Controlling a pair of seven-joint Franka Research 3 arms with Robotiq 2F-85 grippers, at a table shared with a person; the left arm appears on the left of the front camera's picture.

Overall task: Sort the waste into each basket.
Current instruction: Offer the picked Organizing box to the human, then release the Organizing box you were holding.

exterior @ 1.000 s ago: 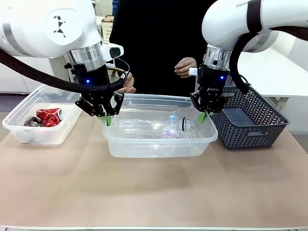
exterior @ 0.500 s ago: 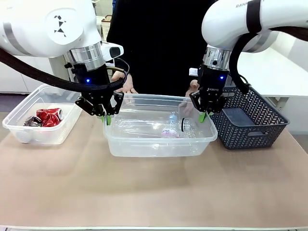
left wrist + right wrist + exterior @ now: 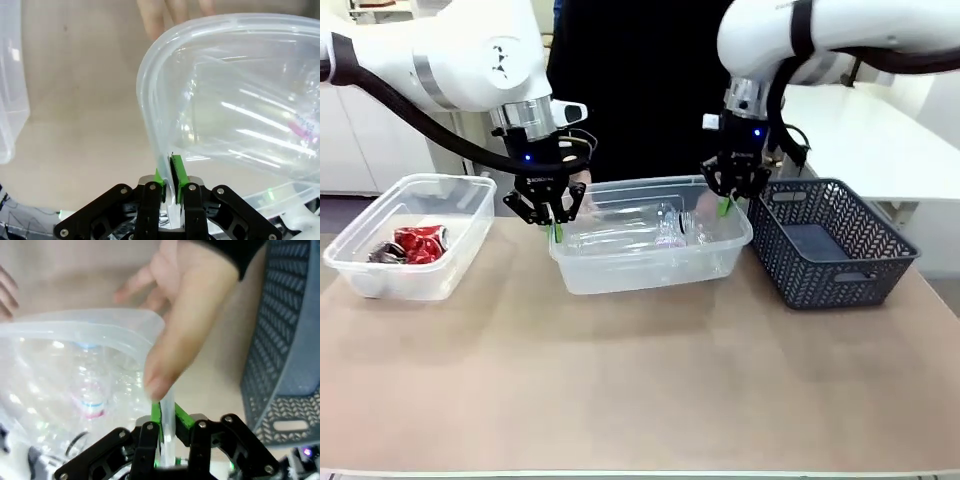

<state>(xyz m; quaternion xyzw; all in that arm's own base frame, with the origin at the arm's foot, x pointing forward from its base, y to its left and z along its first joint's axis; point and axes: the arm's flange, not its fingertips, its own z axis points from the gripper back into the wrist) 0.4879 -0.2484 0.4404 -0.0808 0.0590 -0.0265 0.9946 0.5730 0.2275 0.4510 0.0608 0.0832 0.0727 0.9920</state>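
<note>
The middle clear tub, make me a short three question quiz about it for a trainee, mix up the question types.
1. True or false: both robot hands are shut on the rim of the middle tub.
2. Multiple choice: what lies inside that tub? A. red cans B. clear plastic bottles C. paper cups
3. Short answer: in the right wrist view, what touches the tub's rim just beyond the right hand?

Key
1. True: the left hand pinches the rim at one end and the right hand pinches it at the other.
2. B: clear plastic bottles; the red cans lie in the left tub.
3. The person's hand.
</note>
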